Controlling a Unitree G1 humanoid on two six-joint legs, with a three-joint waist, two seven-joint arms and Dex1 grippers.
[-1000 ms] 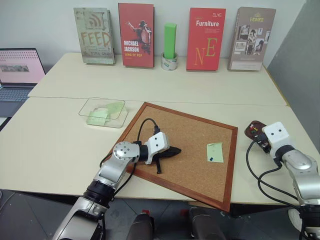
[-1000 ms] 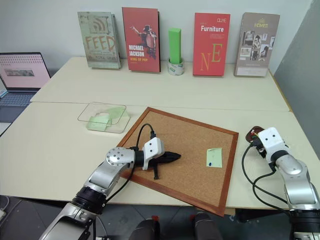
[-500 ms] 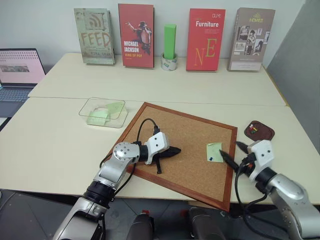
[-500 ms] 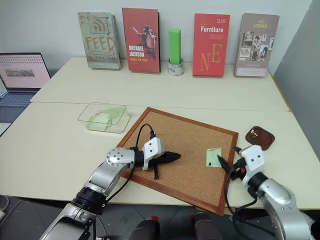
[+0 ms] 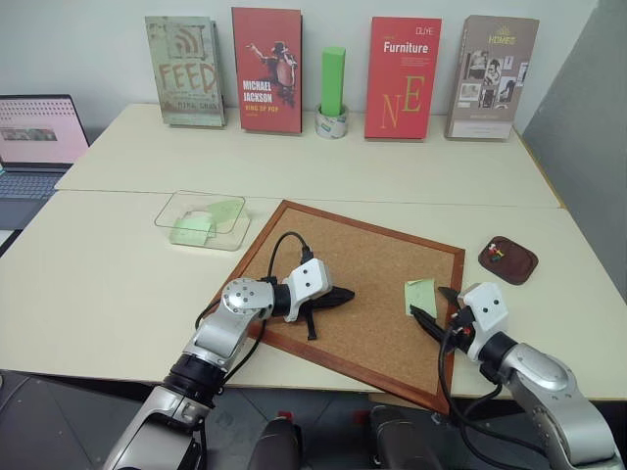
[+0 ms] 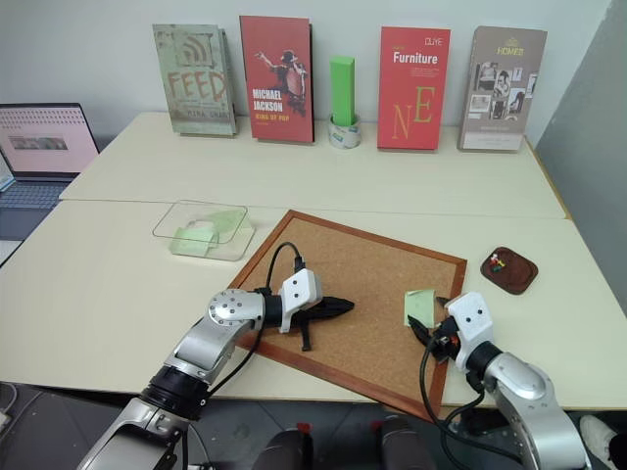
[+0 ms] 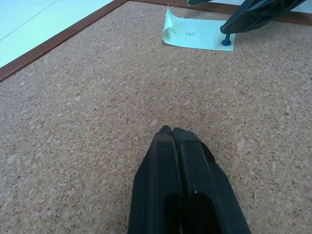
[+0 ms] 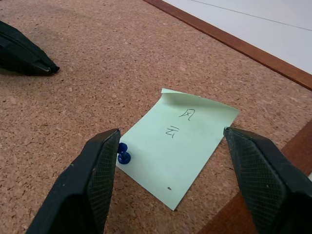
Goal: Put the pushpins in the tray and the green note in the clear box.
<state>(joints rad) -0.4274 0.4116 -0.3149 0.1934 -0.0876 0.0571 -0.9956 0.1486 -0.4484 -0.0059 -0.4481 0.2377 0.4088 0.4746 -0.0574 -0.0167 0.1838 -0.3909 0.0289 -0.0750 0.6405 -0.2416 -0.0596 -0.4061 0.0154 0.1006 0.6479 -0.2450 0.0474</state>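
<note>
at the far left a laptop (image 5: 37,137) is cut off by the frame edge, only part of its screen and keyboard showing. next comes the clear box (image 5: 203,219), shallow transparent plastic with rounded corners, lying on the pale table (image 5: 98,284); pale green paper lies inside, but through the plastic it is hard to say how many pieces. the left gripper (image 5: 345,294) rests on the grainy cork of the wood-framed corkboard (image 5: 323,250), its two black fingers pressed flat together with nothing between them. along the back wall stand four books and a tall bright green block (image 5: 333,80) in a roll of tape.

further right, the green note (image 8: 178,146) lies on the cork near the board's right frame, thin matte paper with its far edge curling up and faint handwritten marks too small to read. a blue pushpin (image 8: 123,154) stands in its near corner; a tiny hole shows at another corner. the right gripper (image 8: 170,170) sits low over the note, its textured black fingers spread wide on either side of it, one fingertip (image 8: 105,156) just beside the blue pin, gripping nothing. in the head views the gripper hides part of the note.

at the far right, the tray (image 5: 508,259), dark reddish-brown and rounded, sits on the table apart from the board, with a few tiny pushpins (image 5: 498,254) in it, their colours hard to separate.
</note>
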